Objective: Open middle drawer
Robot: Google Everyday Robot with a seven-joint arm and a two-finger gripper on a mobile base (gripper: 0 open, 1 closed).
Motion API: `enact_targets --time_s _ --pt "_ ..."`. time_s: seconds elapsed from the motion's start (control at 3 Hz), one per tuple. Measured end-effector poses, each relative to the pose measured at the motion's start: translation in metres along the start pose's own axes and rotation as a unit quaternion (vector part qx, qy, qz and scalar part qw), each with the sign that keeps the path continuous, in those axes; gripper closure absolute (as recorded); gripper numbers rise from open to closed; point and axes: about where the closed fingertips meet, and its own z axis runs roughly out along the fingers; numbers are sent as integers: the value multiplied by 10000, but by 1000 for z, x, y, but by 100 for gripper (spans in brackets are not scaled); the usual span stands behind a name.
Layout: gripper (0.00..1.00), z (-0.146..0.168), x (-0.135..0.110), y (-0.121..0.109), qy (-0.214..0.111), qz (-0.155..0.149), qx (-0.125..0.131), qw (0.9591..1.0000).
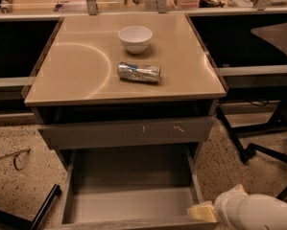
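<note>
We see the middle drawer hanging open under the scratched front, a plain grey box. The pale claw is at its front right corner; we can't tell if it's open or closed.

1. The gripper, pale-tipped on a white arm, sits at the front right corner of the middle drawer.
2. The drawer stands pulled out, its grey box interior spreading to the gripper's left.
3. Above and left of the gripper is the taller scratched front.
4. Farther beyond the gripper, on the tan top, a can lies on its side, with a white bowl behind it.
5. Up and right of the gripper stands a black chair base.
</note>
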Motion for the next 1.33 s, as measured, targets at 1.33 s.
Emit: enact_targets --time_s 1.33 --pt "0 -63 -47 -37 -1151 -251 545 9915"
